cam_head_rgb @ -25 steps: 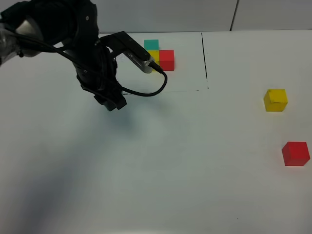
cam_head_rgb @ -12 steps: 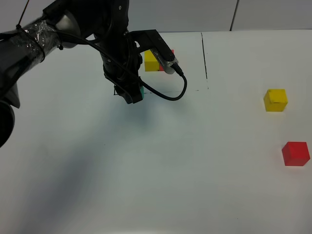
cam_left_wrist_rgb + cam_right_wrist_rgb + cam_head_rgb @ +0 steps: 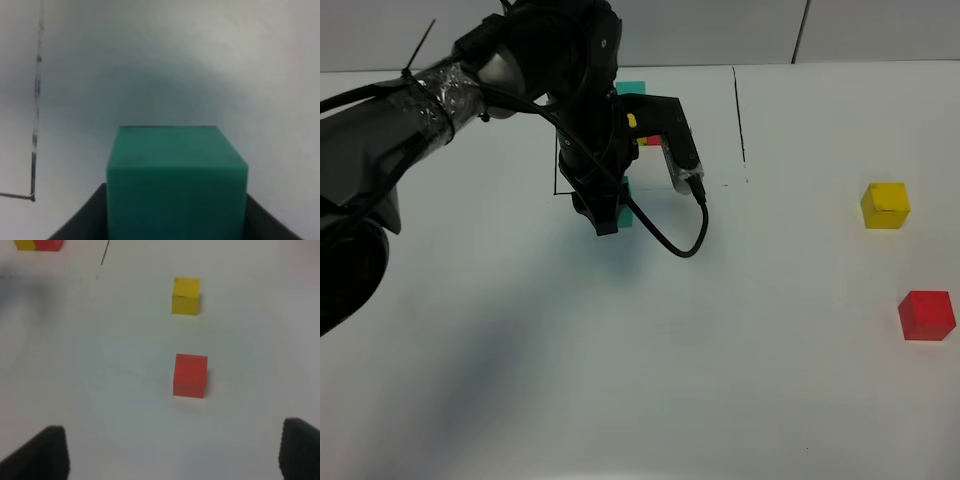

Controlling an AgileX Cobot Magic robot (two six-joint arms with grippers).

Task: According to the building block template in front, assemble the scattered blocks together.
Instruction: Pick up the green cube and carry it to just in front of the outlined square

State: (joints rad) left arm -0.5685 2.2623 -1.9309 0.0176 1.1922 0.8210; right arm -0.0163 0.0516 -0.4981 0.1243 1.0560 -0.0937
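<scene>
Gripping teal cube (image 3: 176,180), left tool (image 3: 609,224) near outline (image 3: 35,125) corner

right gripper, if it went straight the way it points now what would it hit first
Probably the red cube, lying nearly centred ahead of the open right gripper, with the yellow cube beyond it. Depth is unclear, so the table could come first.

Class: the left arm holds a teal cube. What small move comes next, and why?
Probably lower the teal cube onto the table near the template and release: the left gripper is shut on it; the yellow cube and red cube lie apart.
</scene>
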